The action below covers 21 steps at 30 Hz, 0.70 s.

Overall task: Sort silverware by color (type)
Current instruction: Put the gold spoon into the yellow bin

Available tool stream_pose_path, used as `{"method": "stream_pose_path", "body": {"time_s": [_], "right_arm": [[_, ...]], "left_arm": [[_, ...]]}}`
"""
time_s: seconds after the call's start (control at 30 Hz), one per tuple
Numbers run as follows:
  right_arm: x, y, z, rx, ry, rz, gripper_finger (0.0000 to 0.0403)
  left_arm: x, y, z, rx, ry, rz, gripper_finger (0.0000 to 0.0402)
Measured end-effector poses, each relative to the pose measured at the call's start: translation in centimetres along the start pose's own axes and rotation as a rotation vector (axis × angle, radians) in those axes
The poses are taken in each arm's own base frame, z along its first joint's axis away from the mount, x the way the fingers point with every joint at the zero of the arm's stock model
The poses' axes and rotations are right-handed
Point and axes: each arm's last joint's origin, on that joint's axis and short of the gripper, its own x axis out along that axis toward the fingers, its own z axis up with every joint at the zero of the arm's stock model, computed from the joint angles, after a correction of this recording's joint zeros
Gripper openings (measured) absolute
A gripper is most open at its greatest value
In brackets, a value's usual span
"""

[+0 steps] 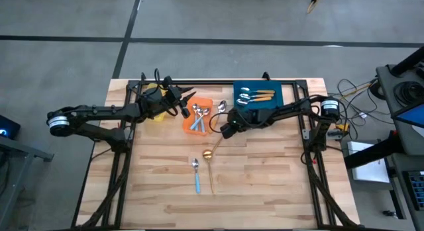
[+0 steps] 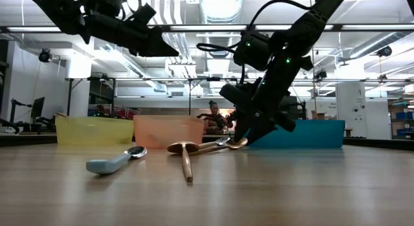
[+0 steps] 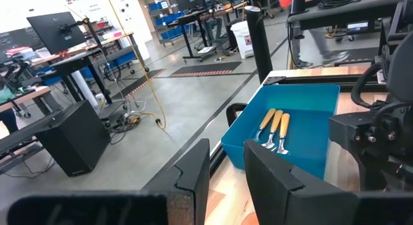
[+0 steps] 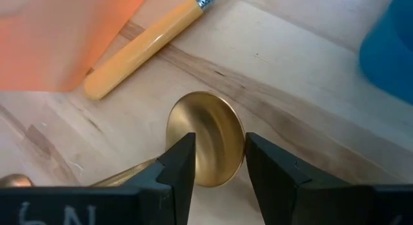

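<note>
Right gripper [image 4: 219, 162] is down at the desk [image 1: 265, 184], fingers [image 4: 177, 164] partly open and straddling the bowl of a gold spoon [image 4: 206, 138]; can't tell if the pads touch it, and the spoon is not lifted. An orange-handled spoon [image 4: 145, 41] lies on the desk just beyond those fingers, beside the orange bin [image 1: 198, 114]. Left gripper [image 1: 187, 97] hangs above the orange bin, fingers [image 3: 193, 180] part open with nothing between them. Blue-handled spoons [image 1: 197, 118] sit in the orange bin under the left fingers. More orange-handled spoons [image 1: 255, 95] are in the blue bin [image 1: 258, 93], behind the right gripper. A second gold spoon [image 1: 209, 166] and a lone blue-handled spoon [image 1: 196, 175] lie side by side on open desk, well apart from both sets of fingers. The yellow bin [image 2: 94, 130] is on the far side of the left fingers from the orange bin.
</note>
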Motion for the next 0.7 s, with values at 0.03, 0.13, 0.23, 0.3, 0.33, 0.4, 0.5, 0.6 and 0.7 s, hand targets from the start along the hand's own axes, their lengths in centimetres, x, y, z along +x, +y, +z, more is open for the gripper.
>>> {"method": "stream_pose_path", "body": {"time_s": [0.03,0.13,0.23,0.3,0.33,0.4,0.5,0.6,0.7], "right_arm": [[0.05,-0.06,-0.06,0.001,-0.004,0.004,0.0125],[0.15,-0.13,-0.14,0.003,-0.016,0.015,0.0125],[0.17,-0.16,-0.16,0.002,-0.018,0.016,0.0123],[0.17,-0.15,-0.16,0.002,-0.019,0.016,0.0123],[0.17,-0.15,-0.16,0.002,-0.018,0.016,0.0123],[0.17,-0.15,-0.16,0.001,-0.018,0.016,0.0123],[0.17,-0.16,-0.16,0.001,-0.018,0.016,0.0123],[0.17,-0.15,-0.16,0.001,-0.018,0.016,0.0122],[0.17,-0.16,-0.16,0.001,-0.018,0.016,0.0122]], "left_arm": [[0.00,0.00,0.00,0.000,0.000,0.000,0.0077],[0.00,-0.01,0.01,0.000,0.000,0.000,0.0077],[0.00,0.00,0.00,0.000,0.000,0.000,0.0077],[0.00,0.00,0.00,0.000,0.000,0.000,0.0077],[0.00,-0.01,0.00,0.000,0.000,0.000,0.0077],[0.00,0.00,0.00,0.000,0.000,0.000,0.0077],[0.00,-0.01,0.01,0.000,0.000,0.000,0.0077],[0.00,0.00,-0.01,0.000,0.000,0.000,0.0077],[0.00,0.00,0.01,-0.001,-0.001,0.000,0.0077]]}}
